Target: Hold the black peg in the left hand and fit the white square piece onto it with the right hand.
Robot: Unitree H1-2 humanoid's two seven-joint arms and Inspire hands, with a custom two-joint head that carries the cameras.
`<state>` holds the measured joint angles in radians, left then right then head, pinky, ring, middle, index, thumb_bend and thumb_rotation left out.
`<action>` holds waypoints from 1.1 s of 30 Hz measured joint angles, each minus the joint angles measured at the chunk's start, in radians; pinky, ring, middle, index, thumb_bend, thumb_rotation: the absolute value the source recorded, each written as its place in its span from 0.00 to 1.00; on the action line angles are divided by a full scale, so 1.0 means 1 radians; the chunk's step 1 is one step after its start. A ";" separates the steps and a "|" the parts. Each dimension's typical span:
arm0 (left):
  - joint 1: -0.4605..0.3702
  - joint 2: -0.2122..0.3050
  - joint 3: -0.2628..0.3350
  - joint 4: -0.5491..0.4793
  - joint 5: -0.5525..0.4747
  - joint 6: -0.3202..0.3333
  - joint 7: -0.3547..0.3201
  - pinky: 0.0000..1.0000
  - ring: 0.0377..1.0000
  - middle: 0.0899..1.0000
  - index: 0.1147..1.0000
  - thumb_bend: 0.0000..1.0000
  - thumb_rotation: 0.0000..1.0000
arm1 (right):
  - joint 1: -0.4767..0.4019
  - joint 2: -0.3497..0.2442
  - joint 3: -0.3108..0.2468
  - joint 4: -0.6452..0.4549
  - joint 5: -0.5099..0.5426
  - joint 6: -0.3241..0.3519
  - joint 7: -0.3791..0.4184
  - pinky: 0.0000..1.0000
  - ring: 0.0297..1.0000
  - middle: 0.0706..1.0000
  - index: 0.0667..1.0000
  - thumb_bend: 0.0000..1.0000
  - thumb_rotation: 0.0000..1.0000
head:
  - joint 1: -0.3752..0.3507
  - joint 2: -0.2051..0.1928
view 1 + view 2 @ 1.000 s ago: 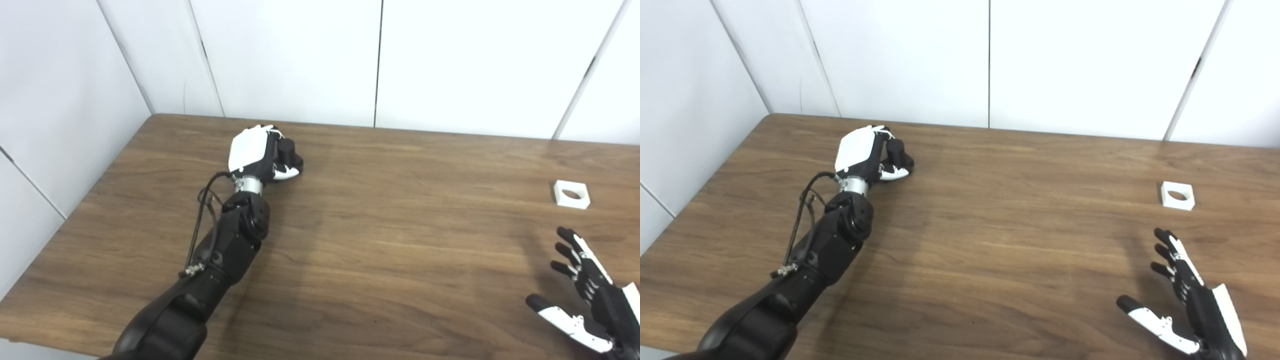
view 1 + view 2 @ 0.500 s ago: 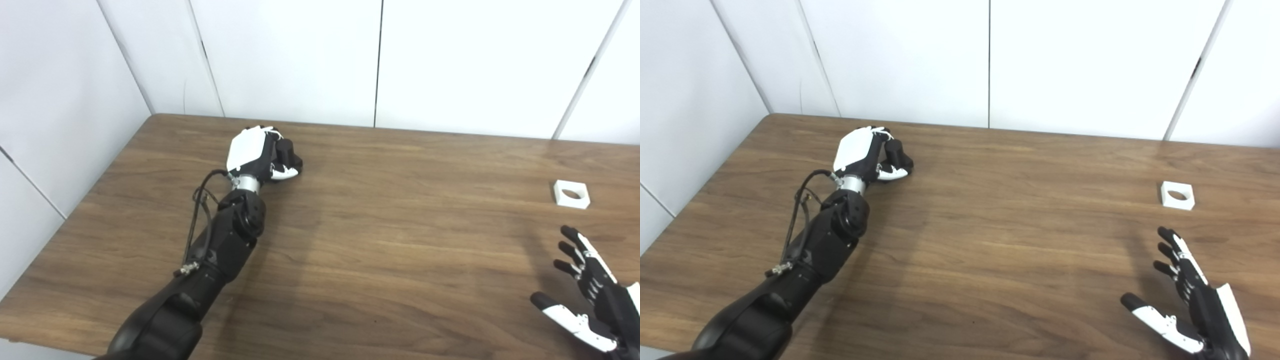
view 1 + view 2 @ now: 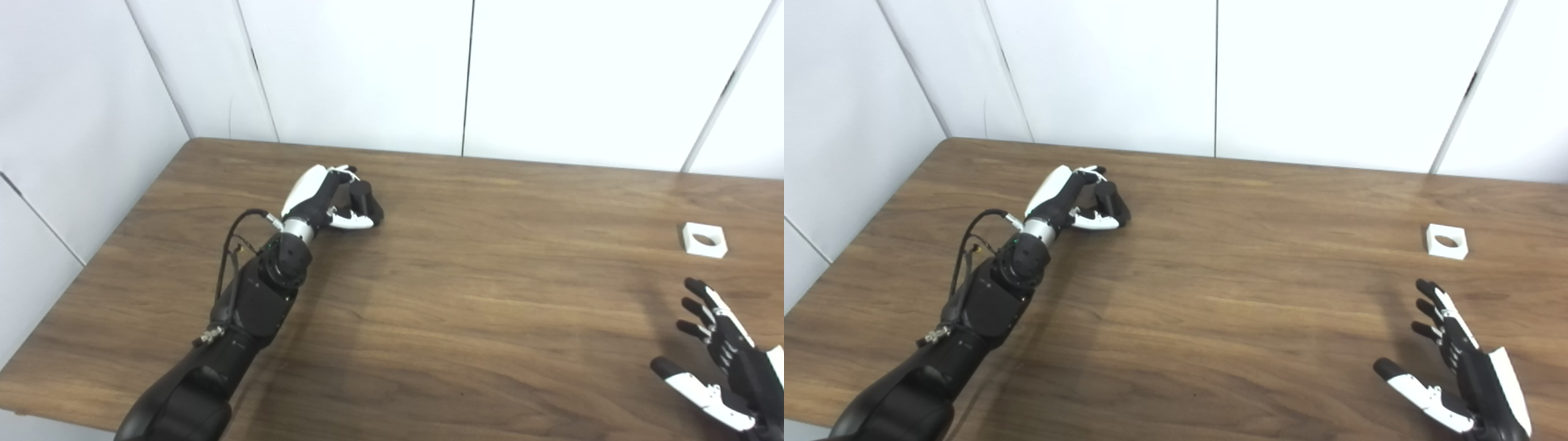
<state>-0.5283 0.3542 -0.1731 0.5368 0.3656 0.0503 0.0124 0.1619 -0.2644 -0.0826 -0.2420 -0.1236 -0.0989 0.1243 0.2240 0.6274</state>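
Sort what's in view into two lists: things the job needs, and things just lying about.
Needed for the job:
- black peg, in the left hand
- white square piece, lying on the table, untouched
- right hand, open, near the piece

Just lying about:
- nothing loose; only the table and the white wall panels behind it

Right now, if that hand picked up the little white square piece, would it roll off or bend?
The white piece lies flat on the table, with flat sides, so it will probably slide rather than roll. It looks like rigid plastic with a round hole, so likely stiff and light. Being low, it may be fiddly for the open right hand to pinch.
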 measured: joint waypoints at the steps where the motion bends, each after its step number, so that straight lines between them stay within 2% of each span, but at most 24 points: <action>1: 0.002 0.000 0.001 -0.003 -0.009 -0.006 -0.012 0.97 0.99 0.92 0.42 0.52 0.06 | 0.000 0.000 0.000 0.000 0.000 0.003 0.000 0.84 0.92 0.98 0.92 0.77 0.53 | 0.000 0.000; 8: 0.019 0.008 -0.007 -0.021 -0.043 -0.089 -0.076 0.92 1.00 0.93 0.43 0.52 0.07 | 0.000 0.000 0.000 0.000 0.000 0.005 0.000 0.85 0.93 0.98 0.91 0.77 0.53 | 0.000 0.002; 13: 0.043 0.019 -0.014 -0.052 -0.067 -0.153 -0.133 0.94 1.00 0.93 0.43 0.52 0.07 | -0.002 0.000 0.004 0.000 0.000 0.006 0.000 0.84 0.93 0.98 0.92 0.78 0.53 | -0.009 0.006; 17: 0.060 0.014 -0.037 -0.079 -0.066 -0.173 -0.143 0.96 1.00 0.93 0.43 0.52 0.07 | -0.002 0.001 0.007 -0.001 0.000 0.007 0.000 0.84 0.93 0.98 0.91 0.78 0.52 | -0.015 0.008; 27: 0.114 -0.063 -0.098 -0.125 -0.066 -0.263 -0.145 1.00 1.00 0.95 0.43 0.52 0.07 | -0.006 0.007 0.009 -0.034 -0.016 0.043 -0.001 0.82 0.91 0.97 0.91 0.79 0.54 | -0.028 0.014; 33: 0.150 -0.088 -0.121 -0.153 -0.058 -0.304 -0.138 1.00 1.00 0.95 0.43 0.52 0.07 | -0.006 0.010 0.008 -0.037 -0.015 0.045 -0.002 0.83 0.91 0.97 0.91 0.80 0.54 | -0.035 0.020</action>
<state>-0.3787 0.2660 -0.2938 0.3835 0.3074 -0.2536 -0.1254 0.1560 -0.2546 -0.0745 -0.2791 -0.1388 -0.0540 0.1222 0.1887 0.6473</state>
